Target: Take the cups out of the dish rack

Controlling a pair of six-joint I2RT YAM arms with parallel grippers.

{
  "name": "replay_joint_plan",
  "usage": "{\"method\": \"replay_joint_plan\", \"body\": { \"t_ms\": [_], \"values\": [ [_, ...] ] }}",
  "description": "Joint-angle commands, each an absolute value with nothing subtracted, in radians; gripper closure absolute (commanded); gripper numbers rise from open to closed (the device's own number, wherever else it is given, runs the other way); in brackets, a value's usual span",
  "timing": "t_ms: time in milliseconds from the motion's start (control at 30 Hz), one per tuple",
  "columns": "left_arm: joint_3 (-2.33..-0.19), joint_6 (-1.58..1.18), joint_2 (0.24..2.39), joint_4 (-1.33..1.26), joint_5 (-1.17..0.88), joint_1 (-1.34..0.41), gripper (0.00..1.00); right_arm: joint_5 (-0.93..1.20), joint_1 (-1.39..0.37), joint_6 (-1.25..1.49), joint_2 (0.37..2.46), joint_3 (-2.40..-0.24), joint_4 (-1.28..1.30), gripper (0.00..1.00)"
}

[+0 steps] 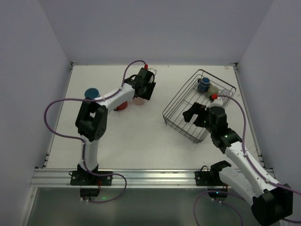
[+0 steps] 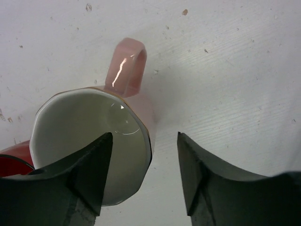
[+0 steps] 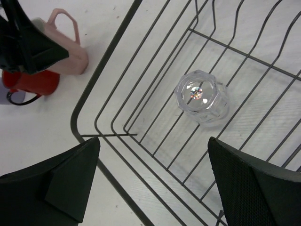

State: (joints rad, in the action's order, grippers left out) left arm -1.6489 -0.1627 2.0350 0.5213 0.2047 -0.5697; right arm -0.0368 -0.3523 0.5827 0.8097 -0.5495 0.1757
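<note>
The black wire dish rack [image 1: 181, 92] lies at the right of the table. A dark blue cup [image 1: 203, 84] sits in its far corner. A clear faceted glass cup [image 3: 202, 96] rests on the rack's wire floor [image 3: 141, 89]. The pale pink mug [image 1: 138, 100] stands on the table with the red cup [image 1: 121, 106] beside it and a light blue cup [image 1: 91, 93] further left. My left gripper [image 2: 145, 134] is open right above the pink mug [image 2: 94, 141], one finger over its mouth, one outside. My right gripper [image 3: 154, 141] is open and empty above the rack's near-left corner.
White walls enclose the table on three sides. The pink mug [image 3: 66, 47] and red cup [image 3: 33, 82] stand just left of the rack, with the left gripper's black fingers over them. A purple cable loops off the left arm [image 1: 89, 122].
</note>
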Motion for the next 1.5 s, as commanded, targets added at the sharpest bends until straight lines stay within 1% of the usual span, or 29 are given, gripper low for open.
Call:
{"method": "replay_joint_plan", "body": {
  "t_ms": [0, 100, 267, 300, 400, 433, 467, 567, 600, 667, 733, 833, 867, 900, 967, 1000, 1067, 1133, 1167, 1267, 1300, 1333, 1400, 1433, 1467],
  "values": [
    [-1.689, -0.161, 1.980, 0.529, 0.196, -0.565, 0.36, -0.141, -0.350, 0.531, 0.867, -0.624, 0.204, 0.01],
    [-1.689, -0.167, 1.953, 0.528, 0.170, -0.565, 0.29, -0.184, -0.348, 0.506, 0.948, -0.670, 0.225, 0.01],
    [-1.698, -0.184, 1.881, 0.517, 0.111, -0.565, 0.21, -0.248, -0.350, 0.482, 1.075, -0.744, 0.262, 0.01],
    [-1.698, -0.187, 1.867, 0.515, 0.092, -0.565, 0.19, -0.261, -0.348, 0.477, 1.109, -0.749, 0.264, 0.03],
    [-1.687, -0.209, 1.810, 0.497, 0.040, -0.565, 0.17, -0.264, -0.350, 0.476, 1.150, -0.768, 0.252, 0.08],
    [-1.675, -0.227, 1.775, 0.488, 0.022, -0.565, 0.17, -0.264, -0.350, 0.474, 1.181, -0.781, 0.249, 0.12],
    [-1.671, -0.239, 1.757, 0.473, 0.006, -0.565, 0.17, -0.264, -0.350, 0.474, 1.199, -0.788, 0.245, 0.14],
    [-1.619, -0.290, 1.669, 0.408, -0.112, -0.568, 0.17, -0.271, -0.350, 0.471, 1.279, -0.822, 0.245, 0.16],
    [-1.565, -0.301, 1.642, 0.387, -0.162, -0.569, 0.17, -0.279, -0.350, 0.469, 1.299, -0.831, 0.252, 0.17],
    [-1.493, -0.331, 1.548, 0.312, -0.208, -0.572, 0.17, -0.304, -0.348, 0.469, 1.342, -0.848, 0.252, 0.21],
    [-1.370, -0.359, 1.444, 0.261, -0.267, -0.580, 0.17, -0.310, -0.350, 0.468, 1.361, -0.854, 0.242, 0.26],
    [-1.206, -0.397, 1.326, 0.173, -0.337, -0.589, 0.18, -0.302, -0.350, 0.468, 1.394, -0.864, 0.230, 0.46],
    [-1.171, -0.408, 1.304, 0.151, -0.351, -0.591, 0.18, -0.307, -0.350, 0.469, 1.397, -0.867, 0.230, 0.58],
    [-1.102, -0.417, 1.280, 0.138, -0.368, -0.595, 0.18, -0.319, -0.350, 0.472, 1.393, -0.868, 0.229, 0.64],
    [-1.036, -0.445, 1.217, 0.095, -0.388, -0.601, 0.18, -0.330, -0.354, 0.474, 1.337, -0.848, 0.210, 0.70],
    [-0.975, -0.455, 1.195, 0.077, -0.408, -0.604, 0.18, -0.330, -0.357, 0.474, 1.309, -0.836, 0.184, 0.76],
    [-0.919, -0.495, 1.148, 0.010, -0.440, -0.607, 0.20, -0.325, -0.362, 0.477, 1.246, -0.805, 0.166, 0.80],
    [-0.842, -0.550, 1.111, -0.075, -0.492, -0.611, 0.20, -0.275, -0.367, 0.486, 1.131, -0.760, 0.124, 0.84],
    [-0.815, -0.577, 1.100, -0.160, -0.509, -0.611, 0.20, -0.246, -0.368, 0.494, 1.091, -0.743, 0.112, 0.85],
    [-0.694, -0.693, 1.074, -0.377, -0.586, -0.615, 0.23, -0.060, -0.367, 0.590, 0.944, -0.671, 0.016, 0.87],
    [-0.677, -0.736, 1.077, -0.423, -0.592, -0.621, 0.24, 0.053, -0.368, 0.615, 0.880, -0.631, -0.014, 0.87],
    [-0.666, -0.750, 1.080, -0.487, -0.595, -0.624, 0.25, 0.114, -0.368, 0.645, 0.852, -0.609, -0.062, 0.87],
    [-0.655, -0.785, 1.100, -0.524, -0.604, -0.630, 0.26, 0.231, -0.368, 0.750, 0.813, -0.552, -0.199, 0.87],
    [-0.653, -0.799, 1.109, -0.567, -0.613, -0.632, 0.26, 0.341, -0.368, 0.788, 0.796, -0.539, -0.243, 0.87],
    [-0.653, -0.813, 1.117, -0.586, -0.627, -0.630, 0.26, 0.383, -0.368, 0.855, 0.795, -0.531, -0.320, 0.87]
  ]
}}
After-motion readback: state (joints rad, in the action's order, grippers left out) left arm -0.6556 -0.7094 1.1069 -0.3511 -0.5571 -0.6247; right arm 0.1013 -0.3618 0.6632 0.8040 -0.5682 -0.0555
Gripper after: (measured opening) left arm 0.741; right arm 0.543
